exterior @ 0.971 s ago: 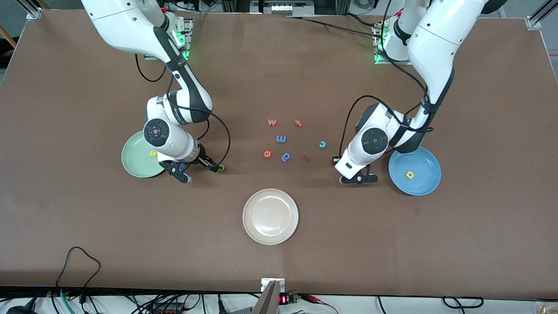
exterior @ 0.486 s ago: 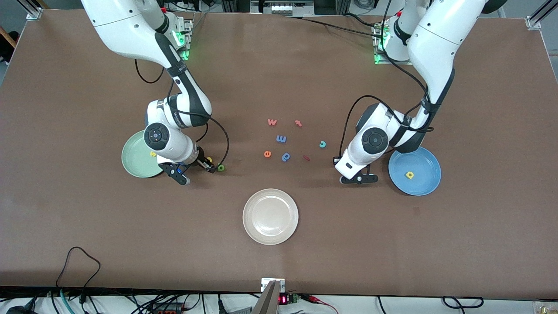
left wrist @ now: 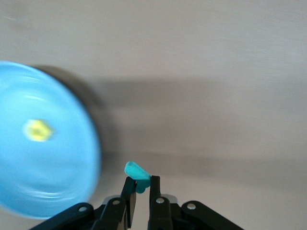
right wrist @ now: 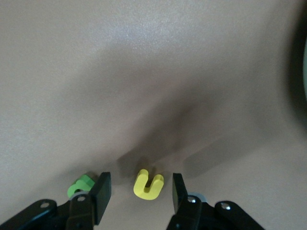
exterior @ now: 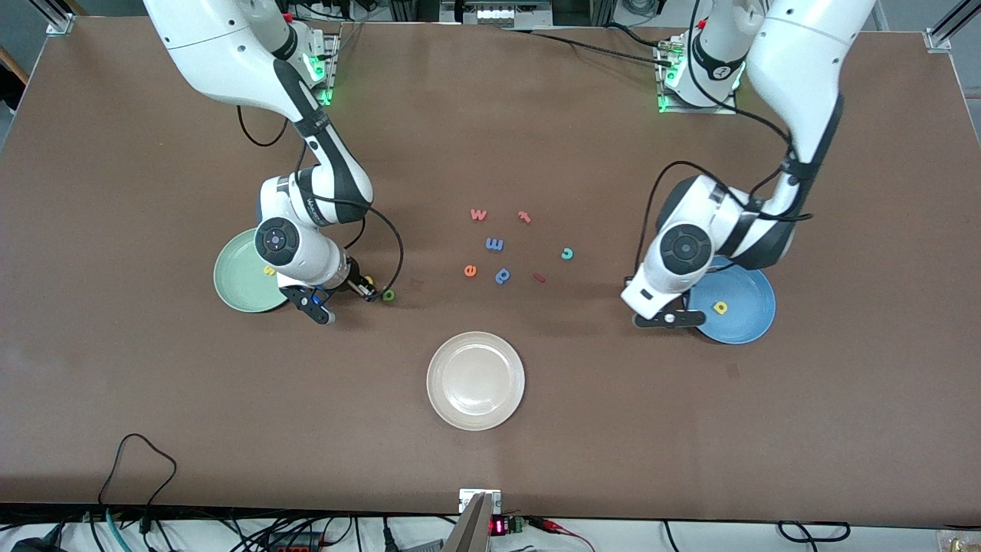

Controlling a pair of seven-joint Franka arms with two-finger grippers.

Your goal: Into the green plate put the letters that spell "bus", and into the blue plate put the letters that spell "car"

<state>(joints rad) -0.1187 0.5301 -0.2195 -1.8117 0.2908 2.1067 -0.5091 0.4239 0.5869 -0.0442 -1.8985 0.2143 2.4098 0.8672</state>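
Left fingers [left wrist: 141, 191] clamped on teal r [left wrist: 137, 173]; right fingers [right wrist: 139, 191] apart, astride yellow u [right wrist: 147, 184].

The green b [right wrist: 80, 185] sits half hidden by one finger of the right gripper [right wrist: 139, 194]. The picture edge cuts off part of the blue plate [left wrist: 57, 163], blurred beside the left gripper [left wrist: 140, 191]. The left arm's wrist covers part of that plate's rim.
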